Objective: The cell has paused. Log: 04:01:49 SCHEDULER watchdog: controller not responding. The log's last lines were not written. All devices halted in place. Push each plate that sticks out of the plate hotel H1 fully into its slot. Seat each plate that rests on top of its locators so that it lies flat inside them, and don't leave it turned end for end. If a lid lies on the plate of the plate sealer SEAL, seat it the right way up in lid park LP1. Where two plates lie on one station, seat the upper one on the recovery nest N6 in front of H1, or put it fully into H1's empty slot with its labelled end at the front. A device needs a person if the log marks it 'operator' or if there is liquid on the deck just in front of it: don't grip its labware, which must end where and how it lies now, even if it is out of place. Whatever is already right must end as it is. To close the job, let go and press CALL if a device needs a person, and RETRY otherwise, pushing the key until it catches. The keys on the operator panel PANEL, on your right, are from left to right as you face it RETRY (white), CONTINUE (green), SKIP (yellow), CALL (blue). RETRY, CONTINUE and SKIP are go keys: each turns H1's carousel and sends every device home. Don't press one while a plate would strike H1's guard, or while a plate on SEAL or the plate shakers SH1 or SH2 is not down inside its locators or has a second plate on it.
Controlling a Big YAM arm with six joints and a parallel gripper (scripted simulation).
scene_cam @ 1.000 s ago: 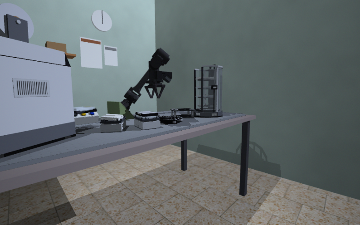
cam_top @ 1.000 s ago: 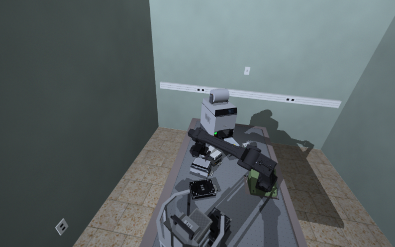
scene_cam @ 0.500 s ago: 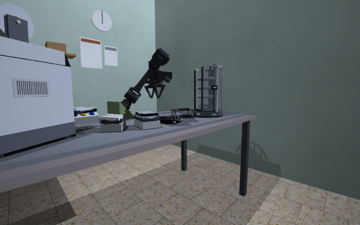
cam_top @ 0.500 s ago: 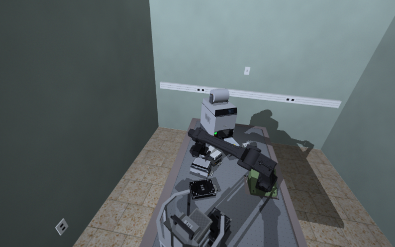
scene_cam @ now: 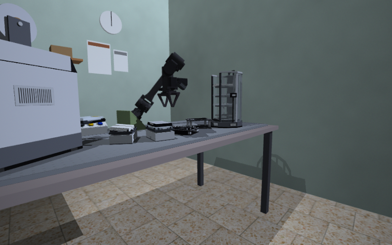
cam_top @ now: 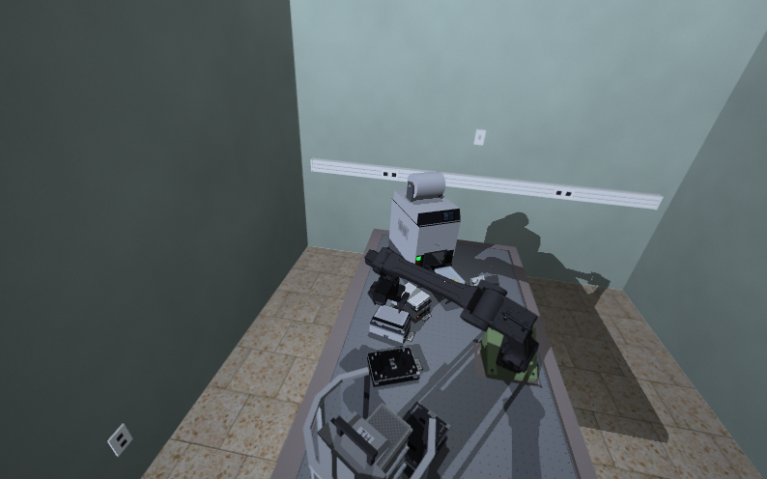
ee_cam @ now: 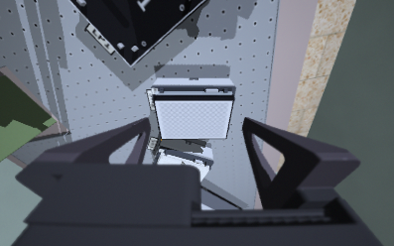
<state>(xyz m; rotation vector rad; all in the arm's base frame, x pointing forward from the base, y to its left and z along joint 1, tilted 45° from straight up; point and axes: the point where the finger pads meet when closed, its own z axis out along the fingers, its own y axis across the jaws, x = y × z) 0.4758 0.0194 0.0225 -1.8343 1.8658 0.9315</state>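
My gripper [scene_cam: 168, 100] is open and empty and hangs well above the table, fingers pointing down. In the wrist view, a white meshed plate [ee_cam: 192, 116] on a grey shaker lies right below, between my fingertips. The same plate shows in the top view [cam_top: 391, 318] and in the exterior view [scene_cam: 159, 123]. A second shaker with a plate [scene_cam: 121, 129] stands beside it, towards the sealer, and my gripper body partly hides it in the wrist view [ee_cam: 184, 159]. Its plate looks slightly tilted. The black lid park LP1 [ee_cam: 137, 25] lies just beyond the near shaker and holds no lid.
The sealer SEAL [cam_top: 423, 229] stands at the far end of the table. The plate hotel H1 [scene_cam: 226, 100] stands at the other end, with a low nest [scene_cam: 198, 121] before it. The key panel [scene_cam: 93, 125] sits near the sealer. The table edge runs close beside the shakers.
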